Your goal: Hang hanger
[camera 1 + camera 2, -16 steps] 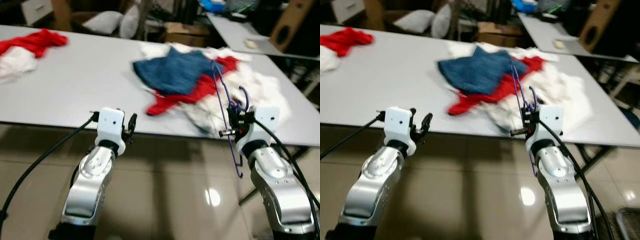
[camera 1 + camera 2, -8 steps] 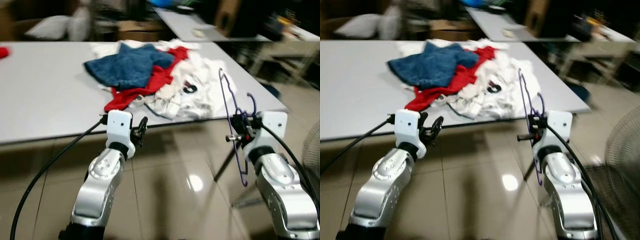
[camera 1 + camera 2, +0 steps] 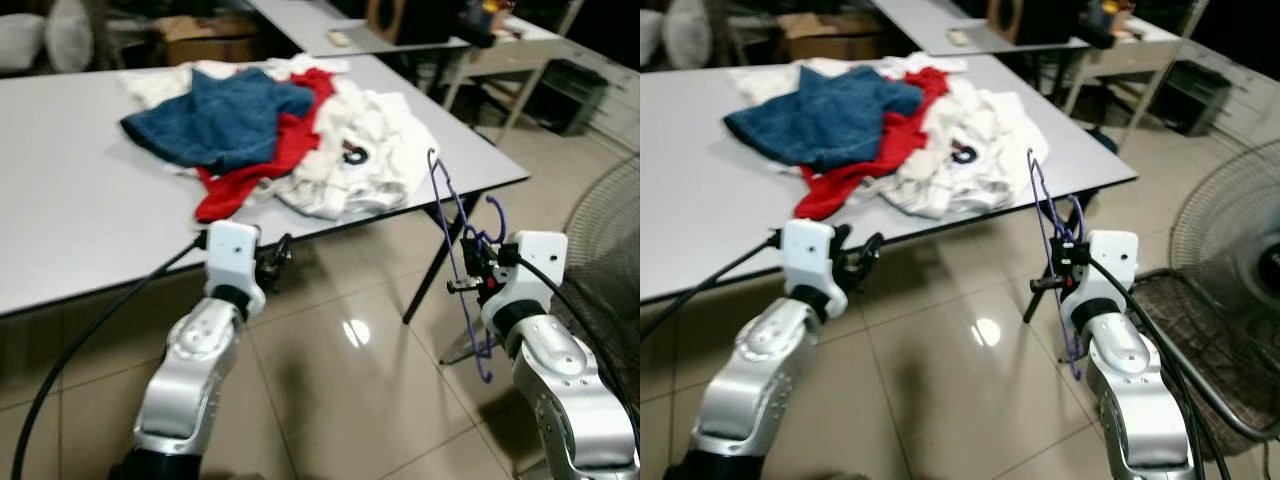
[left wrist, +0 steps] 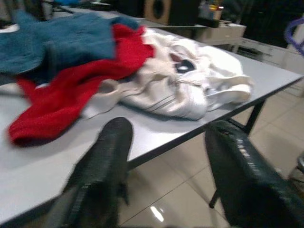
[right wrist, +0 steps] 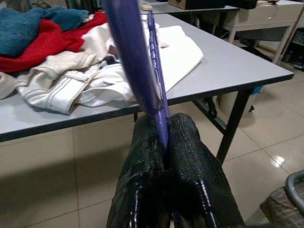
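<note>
A thin purple hanger [image 3: 452, 222] stands upright in front of my right arm, its hook curling beside the wrist. My right gripper [image 3: 474, 278] is shut on the hanger's wire; in the right wrist view the black fingers [image 5: 186, 142] press together around the purple hanger [image 5: 153, 45]. It hangs over the tiled floor, just off the grey table's near right corner [image 3: 505, 178]. My left gripper [image 3: 276, 258] is open and holds nothing, close below the table's front edge. In the left wrist view its two fingers [image 4: 110, 154] stand wide apart.
A heap of blue, red and white clothes [image 3: 275, 125] lies on the grey table. A standing fan's round wire cage [image 3: 1232, 262] is at my right, close to the right arm. A second table [image 3: 400, 35] stands behind. Glossy tiled floor [image 3: 350, 340] lies ahead.
The camera has swung to the right: the table and clothes have slid left and the fan has come into view. Both grippers have moved a little, the right still holding the hanger.
</note>
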You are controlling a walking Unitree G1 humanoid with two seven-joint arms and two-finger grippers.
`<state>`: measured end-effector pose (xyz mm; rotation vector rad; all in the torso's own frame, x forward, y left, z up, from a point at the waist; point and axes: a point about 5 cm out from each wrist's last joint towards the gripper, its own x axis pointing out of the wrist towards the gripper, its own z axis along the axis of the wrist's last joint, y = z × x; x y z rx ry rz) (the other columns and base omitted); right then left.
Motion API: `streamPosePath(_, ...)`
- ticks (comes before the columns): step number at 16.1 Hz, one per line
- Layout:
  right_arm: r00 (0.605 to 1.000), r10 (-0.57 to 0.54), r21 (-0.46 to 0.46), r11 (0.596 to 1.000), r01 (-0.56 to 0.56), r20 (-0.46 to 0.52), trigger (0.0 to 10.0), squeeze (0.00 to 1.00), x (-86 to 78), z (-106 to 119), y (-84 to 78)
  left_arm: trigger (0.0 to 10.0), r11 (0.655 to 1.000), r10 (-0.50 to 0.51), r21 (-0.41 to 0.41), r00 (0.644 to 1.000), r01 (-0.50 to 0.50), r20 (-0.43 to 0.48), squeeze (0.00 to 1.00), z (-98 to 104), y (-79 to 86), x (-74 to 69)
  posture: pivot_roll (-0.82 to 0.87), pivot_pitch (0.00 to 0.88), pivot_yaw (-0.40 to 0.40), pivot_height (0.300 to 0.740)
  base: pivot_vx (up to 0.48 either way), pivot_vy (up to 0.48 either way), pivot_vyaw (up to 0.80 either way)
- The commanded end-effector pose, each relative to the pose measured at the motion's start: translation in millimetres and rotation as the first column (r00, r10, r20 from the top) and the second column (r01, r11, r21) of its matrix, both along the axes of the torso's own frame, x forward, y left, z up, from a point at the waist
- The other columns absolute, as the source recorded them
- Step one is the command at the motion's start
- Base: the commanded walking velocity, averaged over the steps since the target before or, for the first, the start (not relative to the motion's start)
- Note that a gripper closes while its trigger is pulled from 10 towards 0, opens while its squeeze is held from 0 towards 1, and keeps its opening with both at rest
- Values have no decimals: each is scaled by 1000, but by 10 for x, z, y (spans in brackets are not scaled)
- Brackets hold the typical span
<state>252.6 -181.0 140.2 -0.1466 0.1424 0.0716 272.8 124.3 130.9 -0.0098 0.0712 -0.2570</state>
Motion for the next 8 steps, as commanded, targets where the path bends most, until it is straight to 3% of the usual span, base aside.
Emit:
streamPosePath(1,1000,-23,-8,1000,23,2,10000,0,-6,18,-57,10000,999,-45,-24,998,46,33,1000,67,-74,-12,0,0,-73,740,454,0,0)
streamPosePath(3,1000,-31,2,1000,31,-5,10000,0,-11,7,-59,10000,998,-56,-2,997,56,45,1000,79,-85,-7,0,0,-72,740,456,0,0)
streamPosePath(7,999,-41,17,999,41,-3,10000,0,-11,14,-91,10000,997,-75,32,994,73,75,1000,97,-117,-3,5,0,-78,740,458,0,-800)
streamPosePath(8,999,-37,11,999,37,-6,10000,0,-25,9,-99,10000,996,-81,39,993,78,80,1000,102,-129,-5,6,0,-81,740,458,0,0)
